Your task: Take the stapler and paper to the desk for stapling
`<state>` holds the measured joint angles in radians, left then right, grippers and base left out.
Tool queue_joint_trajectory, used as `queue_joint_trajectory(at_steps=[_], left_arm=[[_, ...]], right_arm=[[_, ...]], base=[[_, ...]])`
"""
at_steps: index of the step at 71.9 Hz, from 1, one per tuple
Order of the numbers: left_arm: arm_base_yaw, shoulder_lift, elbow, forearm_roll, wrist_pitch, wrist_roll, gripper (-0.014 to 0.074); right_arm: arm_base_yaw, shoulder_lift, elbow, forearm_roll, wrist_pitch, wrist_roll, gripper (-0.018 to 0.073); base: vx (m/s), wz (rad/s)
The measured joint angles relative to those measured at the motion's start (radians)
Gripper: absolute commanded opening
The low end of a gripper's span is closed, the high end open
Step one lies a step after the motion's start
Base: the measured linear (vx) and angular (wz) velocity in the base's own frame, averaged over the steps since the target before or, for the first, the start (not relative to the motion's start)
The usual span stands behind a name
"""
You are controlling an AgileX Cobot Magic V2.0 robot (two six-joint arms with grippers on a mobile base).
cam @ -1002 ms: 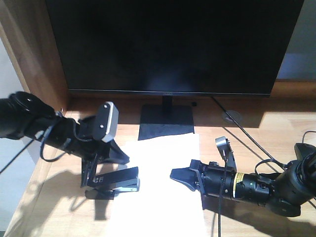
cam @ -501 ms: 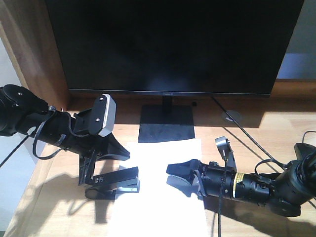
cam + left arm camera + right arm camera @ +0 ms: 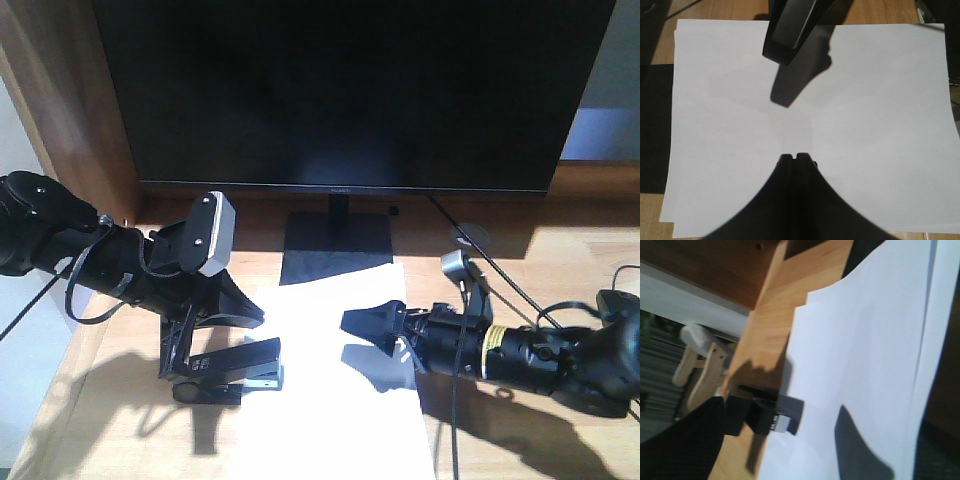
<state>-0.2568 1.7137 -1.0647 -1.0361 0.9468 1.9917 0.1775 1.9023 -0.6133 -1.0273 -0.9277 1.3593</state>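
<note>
Wooden desk (image 3: 560, 250) carries monitor (image 3: 340, 95), white paper (image 3: 330, 400), black stapler (image 3: 235, 368).

Black stapler (image 3: 232, 372) lies at white paper's (image 3: 330, 400) left edge on desk (image 3: 540, 270).

A wide black flat-screen monitor (image 3: 350, 90) filled the upper frame, its square black base (image 3: 337, 247) standing at centre. A thin black cable (image 3: 497, 268) ran toward lower right past a round grey grommet (image 3: 470, 236).
</note>
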Motion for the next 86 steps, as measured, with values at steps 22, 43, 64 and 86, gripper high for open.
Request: queue_joint_trajectory(at_steps=[22,43,64,86], left_arm=[[0.000,0.000,0.000,0.001,-0.009,-0.091,-0.0008],[0.000,-0.057,0.000,0.094,-0.158,-0.536,-0.0008],[0.000,-0.197,0.001,0.519,-0.359,-1.302,-0.0008],[0.000,-0.337,0.002,0.956,-0.442,-1.795,-0.0008]], right_arm=[[0.000,-0.211,0.003,-0.039,0.472,-0.080,0.0537],[0.000,-0.470,0.007,-0.040,0.784,-0.159,0.0244],[0.000,-0.699,0.013,-0.043,0.966,-0.189,-0.0010],[0.000,-0.878,0.019,-0.050,1.006,-0.190,-0.0005]], base=[[0.00,0.00],[0.00,0.00],[0.00,0.00],[0.00,0.00]])
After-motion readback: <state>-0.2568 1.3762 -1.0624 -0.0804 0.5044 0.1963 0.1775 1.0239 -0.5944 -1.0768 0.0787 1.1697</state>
